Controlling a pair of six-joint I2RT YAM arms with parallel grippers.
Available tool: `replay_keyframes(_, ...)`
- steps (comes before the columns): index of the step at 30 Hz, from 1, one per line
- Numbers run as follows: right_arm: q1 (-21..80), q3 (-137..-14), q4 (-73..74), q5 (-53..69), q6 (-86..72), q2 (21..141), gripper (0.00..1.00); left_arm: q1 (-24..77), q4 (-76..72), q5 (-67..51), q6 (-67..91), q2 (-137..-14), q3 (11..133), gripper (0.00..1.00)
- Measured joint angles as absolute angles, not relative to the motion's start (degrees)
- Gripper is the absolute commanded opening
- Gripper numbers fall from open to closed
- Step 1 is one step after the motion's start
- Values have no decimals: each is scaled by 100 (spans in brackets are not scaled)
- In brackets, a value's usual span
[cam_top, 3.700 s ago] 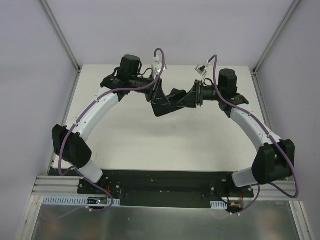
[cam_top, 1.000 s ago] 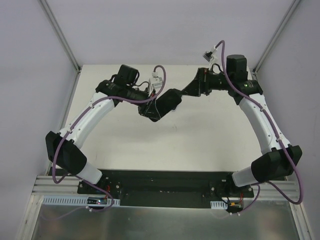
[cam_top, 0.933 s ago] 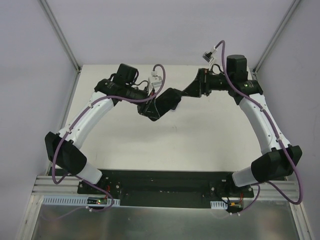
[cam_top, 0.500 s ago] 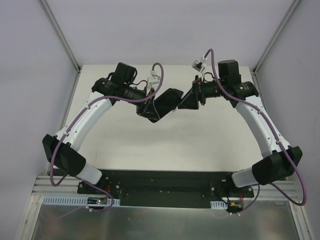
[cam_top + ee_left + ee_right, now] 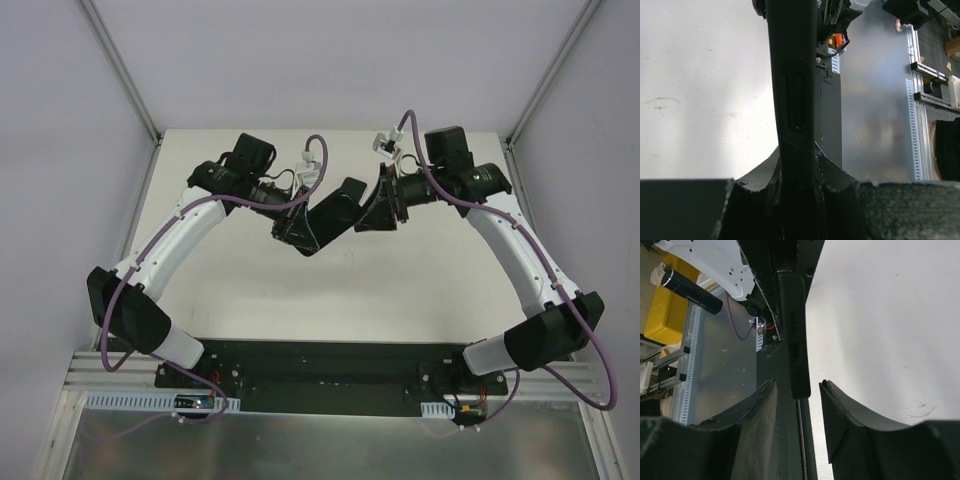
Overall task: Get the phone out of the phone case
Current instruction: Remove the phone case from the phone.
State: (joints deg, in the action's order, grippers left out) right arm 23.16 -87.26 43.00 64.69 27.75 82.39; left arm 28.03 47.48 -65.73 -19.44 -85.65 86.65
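At the left gripper (image 5: 797,170): clamped shut on the near end of the phone case (image 5: 792,75), pinching it across the broad faces, with the slab jutting straight up the middle of the wrist frame and a side-button cutout turned to the lens. Held so, most likely, to anchor one end aloft and leave the other free for the partner arm. At the right gripper (image 5: 797,386): spread wide, gripping nothing, with the far tip of the case just inside the gap between the two fingers (image 5: 762,407), apparently touching neither. Looks poised to close on that tip and pull or peel. Seen from overhead: carried in mid-air at upper centre of the frame, tilted from lower left to upper right, above the white table (image 5: 400,290) and off it, presumably to keep both faces reachable. Impossible to tell the phone apart from its case in any view; presumably seated inside, extraction judged not yet begun. Possible trouble: slipping under a pull, given a pinch at one end only.
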Motion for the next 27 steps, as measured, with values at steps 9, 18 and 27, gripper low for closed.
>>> replay_keyframes(9,2499,-8853,4567,6571,3116,8331,3,2803,4810,-6748,-2102,-8558,8615,0)
replay_keyframes(18,2718,-9043,5419,6663,4110,8442,0,2816,4910,-6938,-2783,-8359,8173,0)
replay_keyframes(27,3339,-9275,6936,6501,5575,8451,0,3326,5765,-6569,-3990,-8204,8093,0)
